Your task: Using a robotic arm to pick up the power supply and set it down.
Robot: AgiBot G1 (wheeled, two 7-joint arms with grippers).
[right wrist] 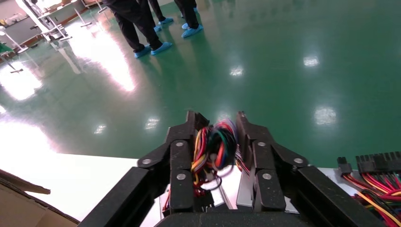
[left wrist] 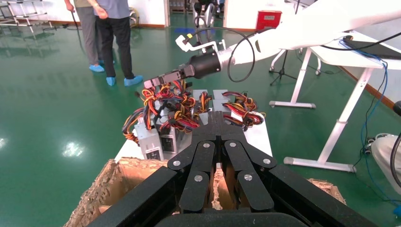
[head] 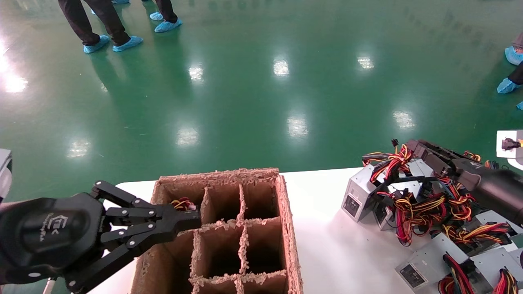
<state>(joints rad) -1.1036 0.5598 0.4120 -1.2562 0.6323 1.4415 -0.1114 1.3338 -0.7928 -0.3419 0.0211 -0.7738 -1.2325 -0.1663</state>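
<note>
Power supply is sitting in the pile on the table, with its wires between the right gripper fingers, which are opening. I think letting go is just starting. Left gripper is hanging clenched and empty over the cardboard box.

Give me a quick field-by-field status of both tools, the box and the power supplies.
left tool: shut, empty, over the far-left part of the cardboard box
right tool: over the pile of power supplies, fingers either side of a wire bundle; grip not confirmed
cardboard box: on the white table, divided into cells; wires show in the far-left cell
pile: right side of the table, tangled red, yellow and black wires
</note>
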